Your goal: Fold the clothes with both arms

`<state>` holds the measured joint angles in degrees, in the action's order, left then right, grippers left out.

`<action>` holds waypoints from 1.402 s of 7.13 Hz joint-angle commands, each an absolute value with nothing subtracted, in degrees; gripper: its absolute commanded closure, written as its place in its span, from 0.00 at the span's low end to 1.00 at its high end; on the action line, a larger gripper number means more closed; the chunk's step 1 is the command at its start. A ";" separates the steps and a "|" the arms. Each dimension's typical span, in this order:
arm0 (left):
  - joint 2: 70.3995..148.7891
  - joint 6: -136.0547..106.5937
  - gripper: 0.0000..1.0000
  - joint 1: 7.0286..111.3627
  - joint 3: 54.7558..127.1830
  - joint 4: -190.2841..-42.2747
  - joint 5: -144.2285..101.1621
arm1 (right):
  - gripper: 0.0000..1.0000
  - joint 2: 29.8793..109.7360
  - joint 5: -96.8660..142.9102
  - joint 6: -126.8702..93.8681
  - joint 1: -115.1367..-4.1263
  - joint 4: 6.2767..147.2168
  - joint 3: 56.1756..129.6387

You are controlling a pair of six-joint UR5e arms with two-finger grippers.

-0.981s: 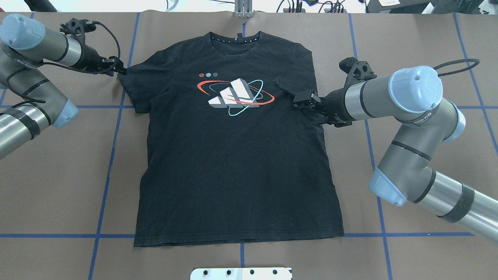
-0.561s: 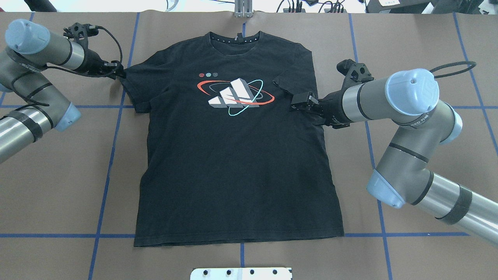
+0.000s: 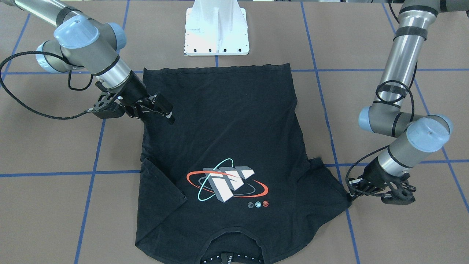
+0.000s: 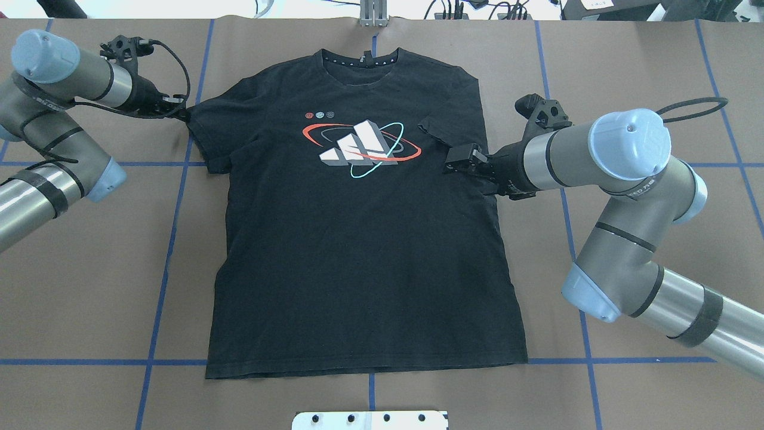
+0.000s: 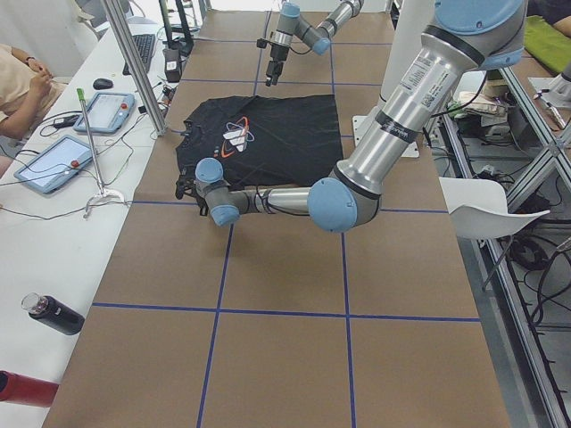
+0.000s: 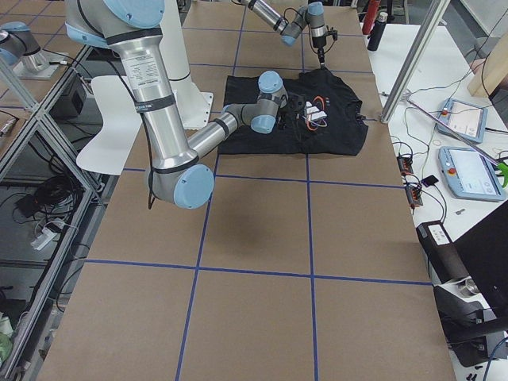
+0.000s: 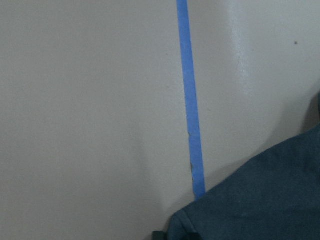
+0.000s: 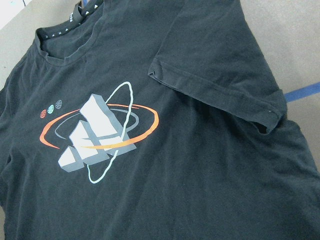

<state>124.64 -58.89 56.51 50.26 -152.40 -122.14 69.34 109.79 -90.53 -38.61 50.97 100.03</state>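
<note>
Black cotton T-shirt [image 4: 358, 251], matte and lightly creased, lies flat with its logo [image 4: 361, 146] up at the middle of the brown paper-covered table [image 4: 627, 71], collar toward the far edge, hem toward the robot's edge. The right-hand sleeve [image 4: 441, 128] is folded inward (a triangular flap); bare table flanks both sides. The left gripper [image 4: 182, 112], wrist low and pointing steeply down, pinches the corner of the outstretched left-hand sleeve [image 4: 203, 134]. The right gripper [image 4: 455, 161] hovers over the shirt's right side, jaws apart, empty.

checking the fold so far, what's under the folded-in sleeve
The sleeve lies on the shirt's printed front, beside the logo. The cloth beneath it is covered; creases there cannot be seen.
</note>
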 commanded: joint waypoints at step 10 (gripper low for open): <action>135.35 -82.17 1.00 48.17 62.40 -141.50 -113.57 | 0.00 69.35 109.07 -90.35 -38.06 50.71 98.79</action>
<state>134.64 -81.14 49.60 62.53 -141.98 -115.70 69.52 109.08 -90.35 -38.15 50.85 99.26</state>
